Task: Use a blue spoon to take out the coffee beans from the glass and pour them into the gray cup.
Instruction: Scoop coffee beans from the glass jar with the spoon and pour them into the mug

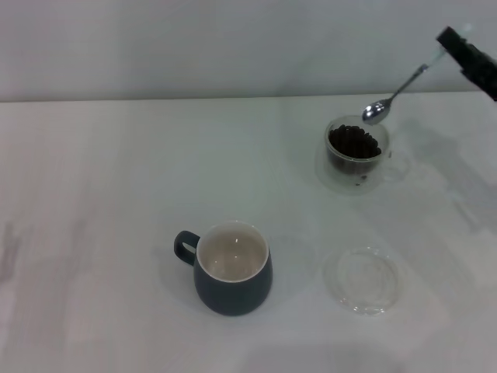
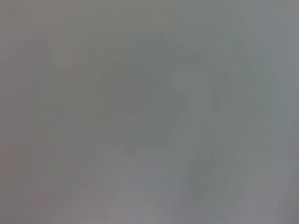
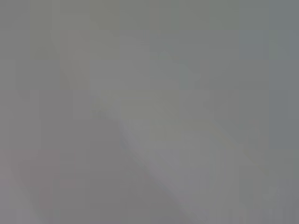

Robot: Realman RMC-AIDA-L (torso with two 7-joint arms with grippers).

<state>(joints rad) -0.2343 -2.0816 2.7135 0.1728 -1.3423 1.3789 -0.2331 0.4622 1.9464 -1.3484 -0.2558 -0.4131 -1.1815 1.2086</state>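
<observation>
I see my right tool (image 1: 460, 48) clamped on the blue spoon (image 1: 396, 95) handle, spoon bowl just over the far rim of the glass (image 1: 356, 154), coffee beans (image 1: 354, 141) inside, gray cup (image 1: 230, 266) well apart on the table (image 1: 93, 194)

Bare test setup, prob. a lab.
My view: plain white desk (image 1: 116, 179) against a blank pale wall (image 1: 194, 47), w/ only a few staged cups; no household clutter.

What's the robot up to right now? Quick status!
Right gripper holds blue spoon, bowl at glass rim. Coffee beans untouched; gray cup empty. Left arm unseen. Nothing blocking.
</observation>
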